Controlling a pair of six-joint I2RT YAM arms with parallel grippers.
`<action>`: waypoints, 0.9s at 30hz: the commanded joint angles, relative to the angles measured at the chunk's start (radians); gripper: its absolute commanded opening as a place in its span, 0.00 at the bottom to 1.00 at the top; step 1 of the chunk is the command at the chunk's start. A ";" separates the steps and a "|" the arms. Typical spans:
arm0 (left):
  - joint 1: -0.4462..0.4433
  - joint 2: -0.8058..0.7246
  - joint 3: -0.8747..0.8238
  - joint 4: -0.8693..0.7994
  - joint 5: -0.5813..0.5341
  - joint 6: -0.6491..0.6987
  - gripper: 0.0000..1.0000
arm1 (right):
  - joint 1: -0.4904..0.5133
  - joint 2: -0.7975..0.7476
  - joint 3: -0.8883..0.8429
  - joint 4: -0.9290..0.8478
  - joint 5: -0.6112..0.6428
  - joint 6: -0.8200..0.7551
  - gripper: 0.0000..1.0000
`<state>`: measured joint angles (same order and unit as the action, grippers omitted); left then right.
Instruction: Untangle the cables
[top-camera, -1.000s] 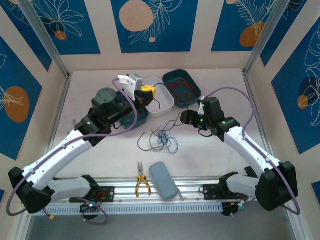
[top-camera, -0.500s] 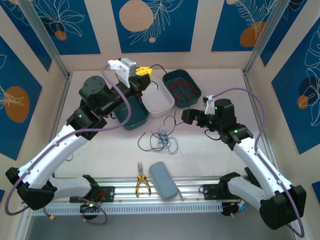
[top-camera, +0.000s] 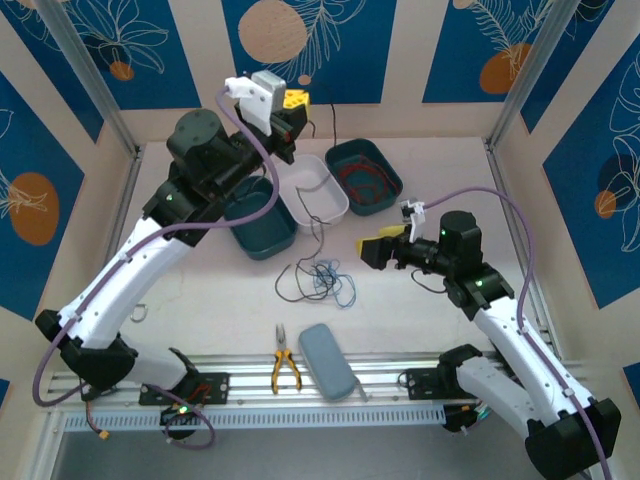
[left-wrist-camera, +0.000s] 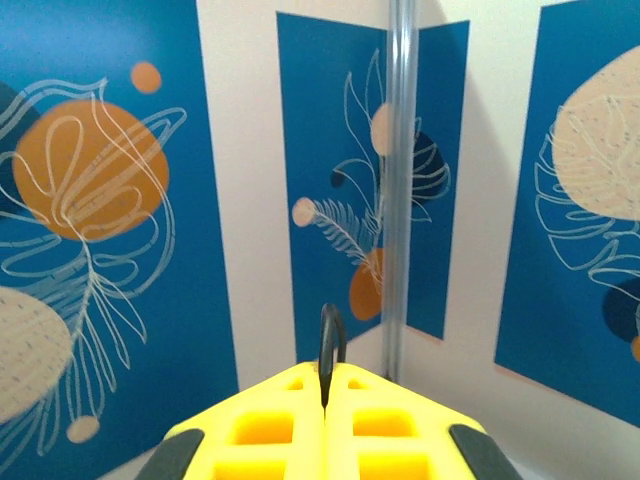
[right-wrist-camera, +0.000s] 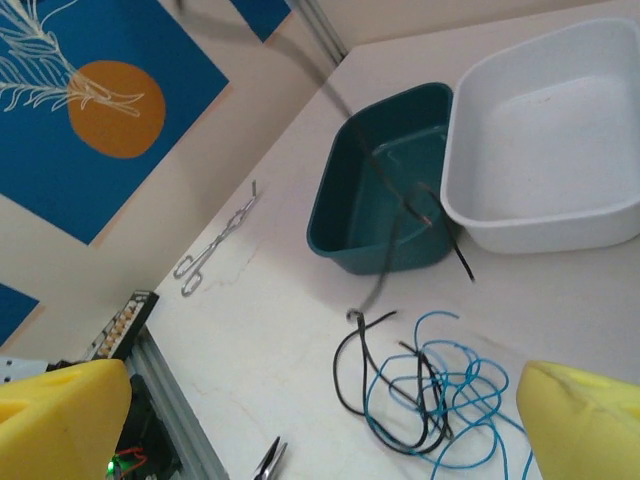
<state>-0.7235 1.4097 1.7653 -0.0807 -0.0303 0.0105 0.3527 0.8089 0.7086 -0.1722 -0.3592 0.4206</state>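
At the near edge of the desk (top-camera: 220, 310), yellow-handled pliers (top-camera: 285, 370) and a grey-blue case (top-camera: 327, 362) lie side by side against the metal rail (top-camera: 240, 395). Just beyond them, in the middle of the desk, sits the tangle of cables (top-camera: 322, 278), thin blue loops wound together with black strands. The right hand (top-camera: 375, 246) is held well above the desk, to the right of the tangle and apart from it, wide open and holding nothing. In its wrist view, its yellow fingers (right-wrist-camera: 60, 415) frame the blue and black loops below. A pair of metal forceps (right-wrist-camera: 215, 238) lies well off to the left on the desk. Behind the tangle stand three bins: a dark teal bin (top-camera: 258, 215) at the left, a white bin (top-camera: 318, 195) touching it, and a second teal bin (top-camera: 365, 175) further back at the right with red cables (top-camera: 362, 180) in it. The left hand (top-camera: 296, 100) is held high above the white bin, closed on a black cable (left-wrist-camera: 330, 345). The cable is pinched between its yellow fingertips (left-wrist-camera: 270, 425) and hangs down past the white bin to the tangle.
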 joint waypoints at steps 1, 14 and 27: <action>0.021 0.031 0.107 -0.020 -0.042 0.067 0.00 | 0.016 -0.031 -0.014 0.045 -0.039 -0.035 0.99; 0.030 0.047 0.239 0.042 0.010 0.085 0.00 | 0.070 0.016 -0.005 0.021 0.142 -0.034 0.99; 0.030 -0.008 0.140 0.101 0.128 -0.047 0.00 | 0.288 0.274 0.072 0.030 0.457 0.043 0.73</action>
<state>-0.7040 1.4181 1.9160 -0.0292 0.0681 -0.0051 0.6186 1.0462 0.7410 -0.1417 -0.0292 0.4358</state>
